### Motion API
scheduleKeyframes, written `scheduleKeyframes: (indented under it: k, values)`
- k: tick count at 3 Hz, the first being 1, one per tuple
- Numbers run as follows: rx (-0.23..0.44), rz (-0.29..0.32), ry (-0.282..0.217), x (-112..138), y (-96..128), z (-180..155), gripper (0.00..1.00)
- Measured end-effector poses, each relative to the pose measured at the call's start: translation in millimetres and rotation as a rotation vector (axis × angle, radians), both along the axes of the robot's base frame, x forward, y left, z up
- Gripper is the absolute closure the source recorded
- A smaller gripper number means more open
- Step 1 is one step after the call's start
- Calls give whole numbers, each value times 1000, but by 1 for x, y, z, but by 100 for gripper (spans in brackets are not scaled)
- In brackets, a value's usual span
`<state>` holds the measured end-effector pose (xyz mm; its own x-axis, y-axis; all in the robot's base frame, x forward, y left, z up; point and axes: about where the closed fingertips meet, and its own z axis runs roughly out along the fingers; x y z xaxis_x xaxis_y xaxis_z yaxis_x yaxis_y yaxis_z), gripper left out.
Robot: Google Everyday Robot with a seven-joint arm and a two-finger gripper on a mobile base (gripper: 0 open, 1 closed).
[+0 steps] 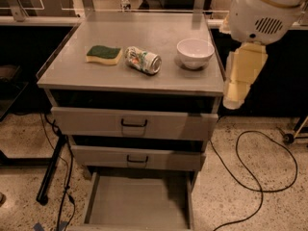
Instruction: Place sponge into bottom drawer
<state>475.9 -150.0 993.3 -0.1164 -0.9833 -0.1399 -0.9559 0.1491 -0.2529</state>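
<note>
A grey metal table [159, 32] stands on a speckled terrazzo floor [255, 211] in dim, warm light. Two grey drawer fronts [96, 121] with black handles sit under its top. A black cable [255, 132] loops over the floor to the right. A black stand leg [50, 172] slants on the left. Behind runs a pale rail [38, 20] above dark space. The tool [239, 81] hangs just right of the table.

White arm housing [262, 8], rounded and vented, occupies the upper right. Cream-coloured pincer [242, 76] hangs downward beneath it, just beside the right edge of the counter [144, 32], above floor level.
</note>
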Motion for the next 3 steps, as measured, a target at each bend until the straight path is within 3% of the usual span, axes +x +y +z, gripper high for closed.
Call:
scheduleKeyframes:
  k: [2, 3]
  values:
    - [11, -2, -20, 2, 1, 2, 0]
    - [21, -41, -35, 31, 14, 5, 0]
